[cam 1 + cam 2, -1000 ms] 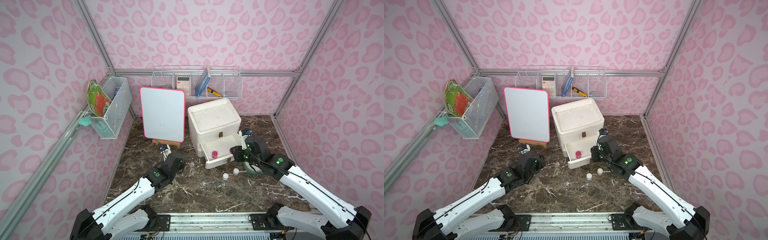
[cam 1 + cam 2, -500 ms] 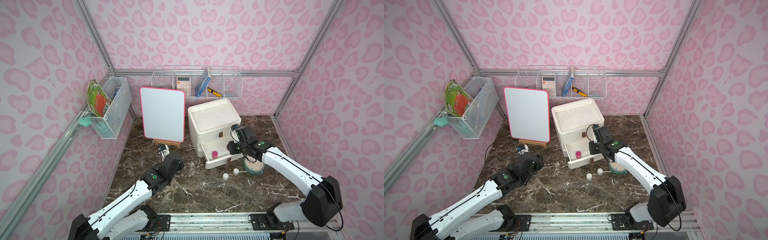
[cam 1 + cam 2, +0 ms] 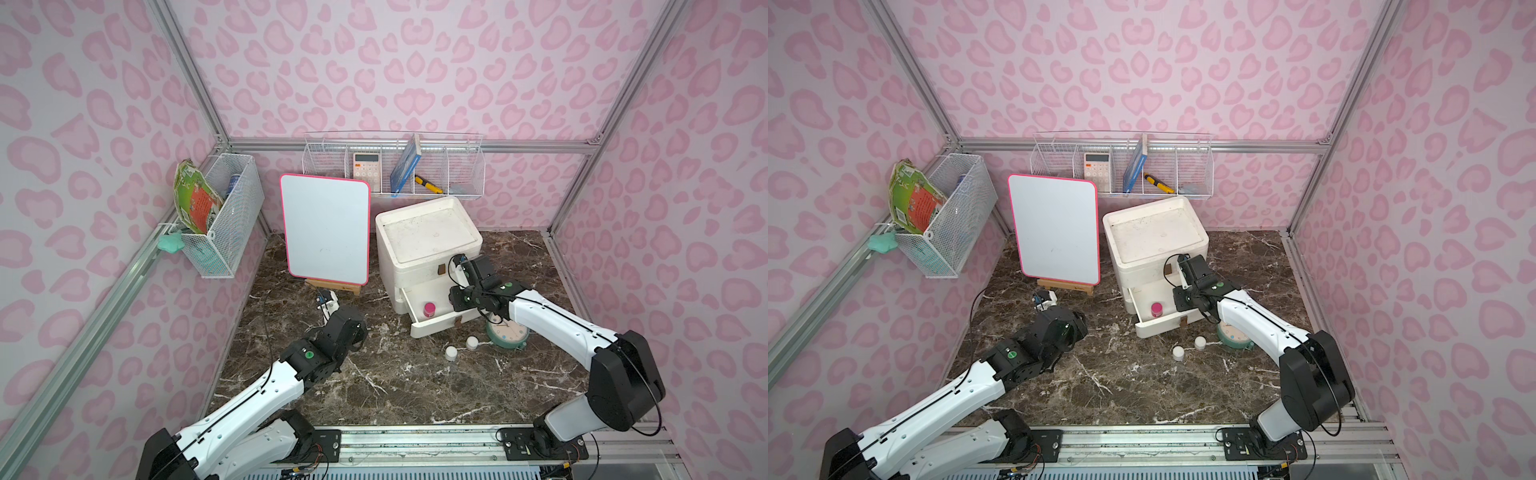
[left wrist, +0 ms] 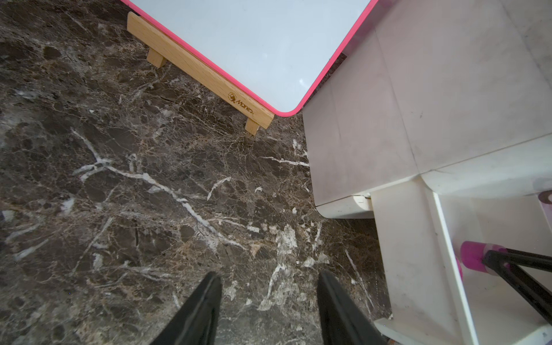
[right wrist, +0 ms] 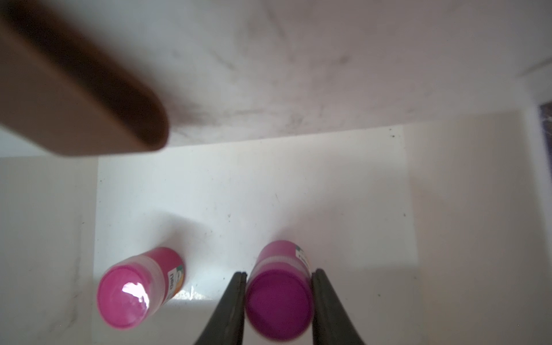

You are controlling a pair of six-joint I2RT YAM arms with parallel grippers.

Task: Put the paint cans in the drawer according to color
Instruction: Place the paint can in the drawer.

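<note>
Tabletop robot scene on a dark marble surface (image 3: 395, 386), enclosed by pink patterned walls. At the far middle stands a white cabinet (image 3: 428, 232), with its lowest drawer (image 3: 436, 328) pulled out toward the near side.

The right fingers (image 5: 234, 304) reach down into the open drawer. They are closed narrowly on a magenta paint can (image 5: 279, 301), one finger against each side just below the lid. Whether its base rests on the drawer floor cannot be told. A second magenta paint can (image 5: 128, 295) stands upright and free in the same drawer, left of the held one and apart from it.

On the surface just near of the drawer front stand a near white paint can (image 3: 451, 352) and a far white paint can (image 3: 472, 342). They are close together and not touching. Just right of them is a teal clock (image 3: 509, 334), partly under the right arm.

The left fingers (image 4: 200, 316) hover over bare surface, left of the cabinet and near of a pink-edged whiteboard (image 3: 326, 232). They are moderately apart and hold nothing.
</note>
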